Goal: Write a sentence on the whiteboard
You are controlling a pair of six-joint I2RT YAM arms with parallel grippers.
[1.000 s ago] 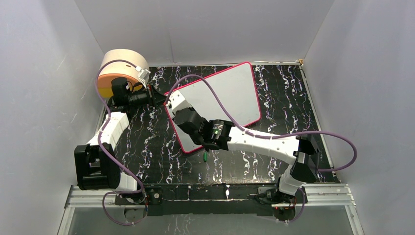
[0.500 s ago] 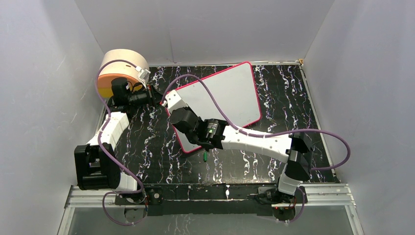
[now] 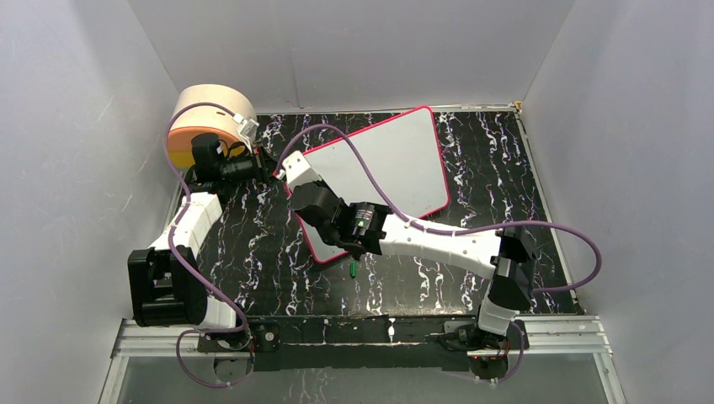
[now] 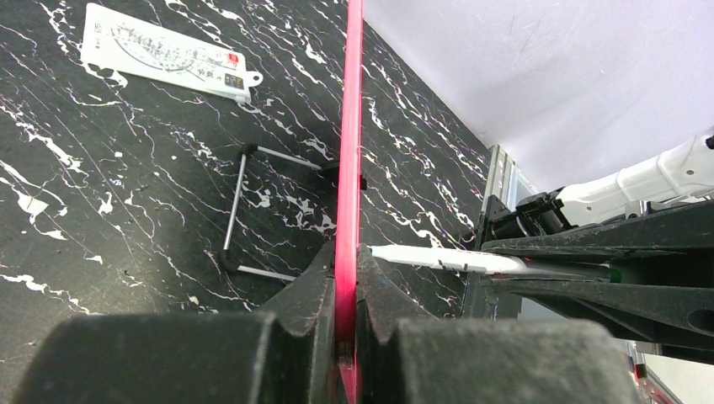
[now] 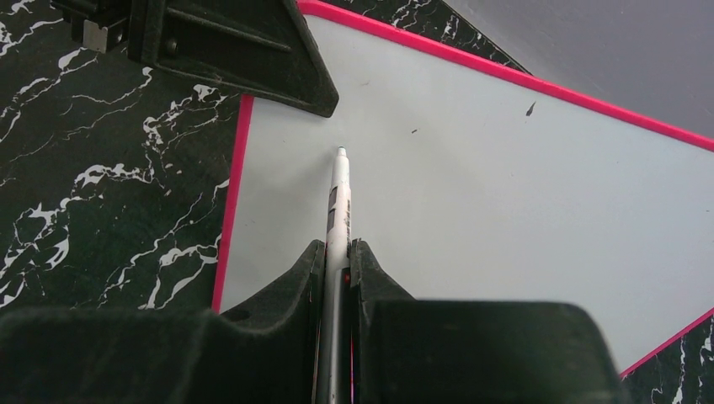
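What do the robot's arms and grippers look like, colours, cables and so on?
Both arms have white shell links with black joints: the left arm, the right arm. A purple cable loops along each. The left gripper and right gripper have matte black wedge-shaped fingers. A small green light glows at the right wrist.

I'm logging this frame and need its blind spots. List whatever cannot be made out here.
Right wrist view: whether the pen tip touches the whiteboard; seen along its length, any gap is hidden.
Top view: the whiteboard's near-left part, covered by the right arm.
Left wrist view: print on the white card, too small to read.
Top view: the small green item beside the right arm, too small to identify.
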